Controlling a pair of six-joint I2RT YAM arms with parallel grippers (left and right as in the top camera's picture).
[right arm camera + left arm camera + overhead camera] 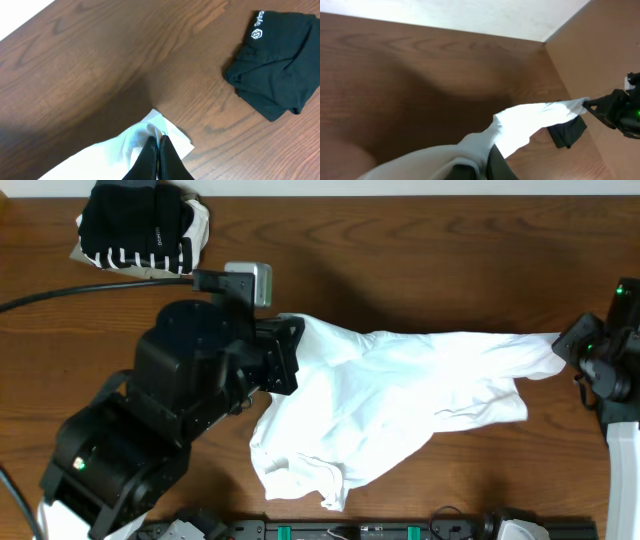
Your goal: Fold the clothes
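Now, garments counted: one white T-shirt (400, 395), one pile of garments (140, 225), and one separate black garment (272, 65).

White T-shirt: spread across the middle of the desk (400, 260), reaching from centre-left to the right edge. Its upper edge is drawn out in a line between the two grippers. The body sags toward the near side and bunches in loose folds at the lower left. In the left wrist view the stretched strip (530, 122) sits above a shadow on the wood, so that part looks clear of the surface. No lettering or print is visible on the exposed side.

Grippers, two:
- left gripper (288, 345): jaws closed on the shirt's left end. The wrist view shows white cloth bunched against the dark fingers (496, 162).
- right gripper (568, 345): jaws pinched together on the shirt's right corner. Its own camera shows the two fingers (150, 157) pressed flat together, with the white corner (170, 137) sticking out past them.

Pile of garments: far-left corner of the desk, well apart from the shirt. Three fabrics can be told apart: plain black on top, black with thin white stripes below, and a pale beige layer at the bottom and right side. Whether these are three pieces or more, I cannot tell.

Black garment: crumpled, with a small white logo and lettering near one edge. It lies on the wood near the right gripper (592, 106), just beside the shirt's held corner but not touching it. It also shows in the left wrist view (567, 132). It cannot be made out in the overhead view.
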